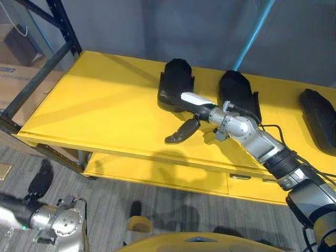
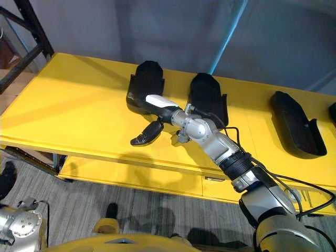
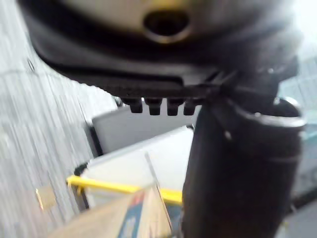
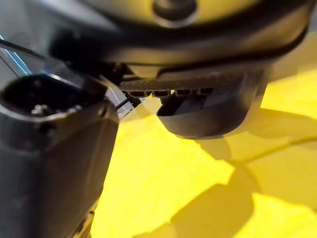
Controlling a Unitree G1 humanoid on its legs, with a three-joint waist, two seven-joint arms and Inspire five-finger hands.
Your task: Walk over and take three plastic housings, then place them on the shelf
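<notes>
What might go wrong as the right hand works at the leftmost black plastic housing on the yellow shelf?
1. The fingers of the right hand lie over the near rim of the leftmost black plastic housing, its thumb over the yellow shelf beside it; closing from there may catch only the rim, and it could slip.
2. The second black plastic housing sits close beside the right forearm, which might nudge it.

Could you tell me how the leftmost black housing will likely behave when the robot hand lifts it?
The leftmost housing looks like a thin-walled hollow shell, probably stiff and light. Its smooth, rounded back may slip under the right robot hand; lying flat on the shelf, it seems unlikely to roll.
</notes>
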